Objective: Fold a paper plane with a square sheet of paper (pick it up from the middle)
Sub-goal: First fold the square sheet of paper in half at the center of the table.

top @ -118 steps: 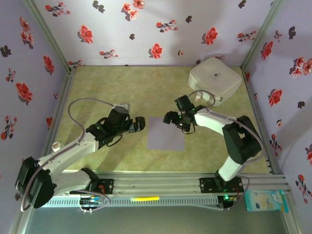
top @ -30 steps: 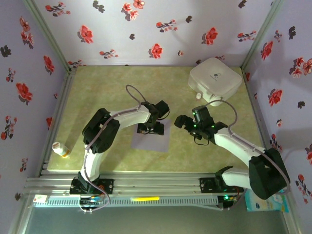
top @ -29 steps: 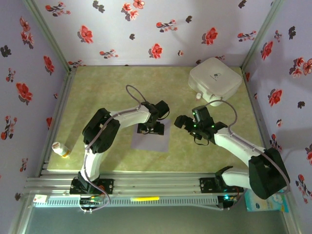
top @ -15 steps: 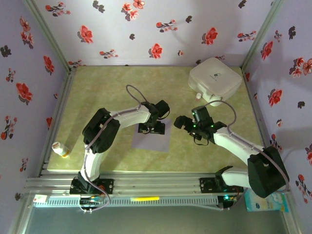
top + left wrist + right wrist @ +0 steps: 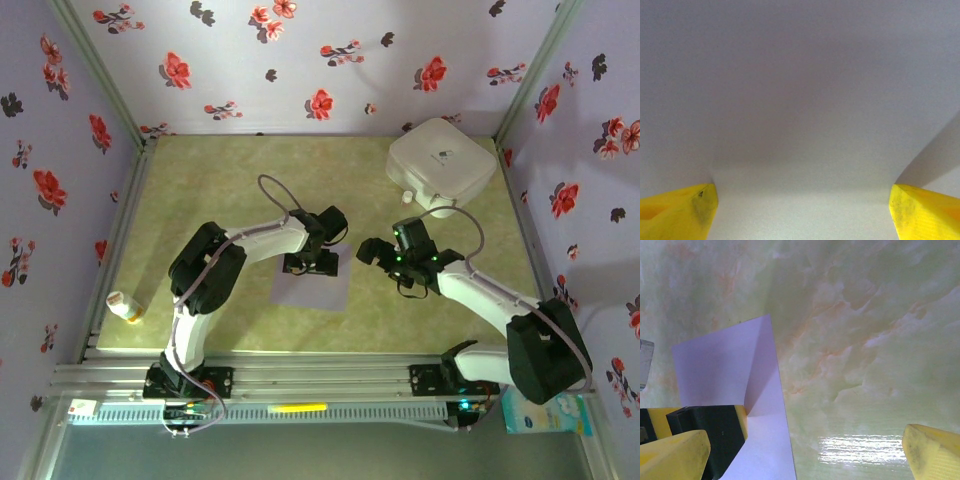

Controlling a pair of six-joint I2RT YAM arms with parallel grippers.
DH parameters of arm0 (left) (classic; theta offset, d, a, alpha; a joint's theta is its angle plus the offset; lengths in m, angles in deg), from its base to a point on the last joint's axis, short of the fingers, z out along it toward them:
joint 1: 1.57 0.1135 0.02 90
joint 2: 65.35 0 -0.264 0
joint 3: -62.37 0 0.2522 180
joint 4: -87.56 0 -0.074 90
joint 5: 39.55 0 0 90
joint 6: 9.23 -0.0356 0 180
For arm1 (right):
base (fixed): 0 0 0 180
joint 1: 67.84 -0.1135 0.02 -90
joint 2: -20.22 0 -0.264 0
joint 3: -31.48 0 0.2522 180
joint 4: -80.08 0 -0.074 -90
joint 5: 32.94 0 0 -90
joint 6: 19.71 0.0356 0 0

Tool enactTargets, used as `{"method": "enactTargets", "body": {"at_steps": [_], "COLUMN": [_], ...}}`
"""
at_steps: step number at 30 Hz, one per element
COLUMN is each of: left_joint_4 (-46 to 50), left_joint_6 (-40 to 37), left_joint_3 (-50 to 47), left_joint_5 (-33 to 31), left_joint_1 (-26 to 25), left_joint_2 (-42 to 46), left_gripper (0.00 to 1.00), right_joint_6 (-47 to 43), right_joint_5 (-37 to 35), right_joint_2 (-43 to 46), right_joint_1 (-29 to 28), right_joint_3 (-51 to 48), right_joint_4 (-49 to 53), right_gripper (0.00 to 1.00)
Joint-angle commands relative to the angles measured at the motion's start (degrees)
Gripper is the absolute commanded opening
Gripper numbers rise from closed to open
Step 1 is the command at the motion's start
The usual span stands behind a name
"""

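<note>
The square sheet of paper (image 5: 312,290) is pale lavender and lies on the green marbled table in the middle. My left gripper (image 5: 310,263) stands on the sheet's far part, open, its yellow fingertips (image 5: 680,212) set wide apart on the paper (image 5: 800,100). In the right wrist view the sheet (image 5: 722,365) lies flat, with a shadow across it behind the left finger (image 5: 710,432). My right gripper (image 5: 382,262) hovers just right of the sheet, open and holding nothing, its own tips (image 5: 935,452) spread over bare table. No folded paper plane is in view.
A white rounded box (image 5: 442,165) sits at the back right, close behind the right arm. A small white roll (image 5: 125,305) lies by the left wall. Flowered walls enclose three sides, and a rail runs along the near edge (image 5: 320,375).
Since the earliest frame the left arm has swung in onto the sheet, which now lies further left, and the right gripper has drawn back to its right. Over the last second almost nothing moves.
</note>
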Motion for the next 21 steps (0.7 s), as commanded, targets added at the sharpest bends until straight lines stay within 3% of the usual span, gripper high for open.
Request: {"method": "enactTargets", "body": {"at_steps": [1,14,21], "left_joint_4": [-1.7,-2.2,-3.1], "left_joint_6": [0.4,0.2,-1.3], "left_joint_3": [-3.0,-3.5,-2.9], "left_joint_5": [2.3,2.1,1.7], "left_joint_1": [-0.4,-0.4,-0.4], "left_joint_2": [-4.3,-3.6,-0.8], "left_gripper": [0.88,0.85,0.74], "right_joint_6": [0.4,1.2,1.6], "right_joint_5": [-0.6,-0.8,-2.9], "right_joint_2": [-0.5,-1.1,0.7], "right_joint_1": [0.3,0.3,0.3], "right_joint_3": [1.5,2.9,2.7], "right_joint_4": [0.7,1.5,1.3], "right_gripper": [0.99,0.99,0.99]}}
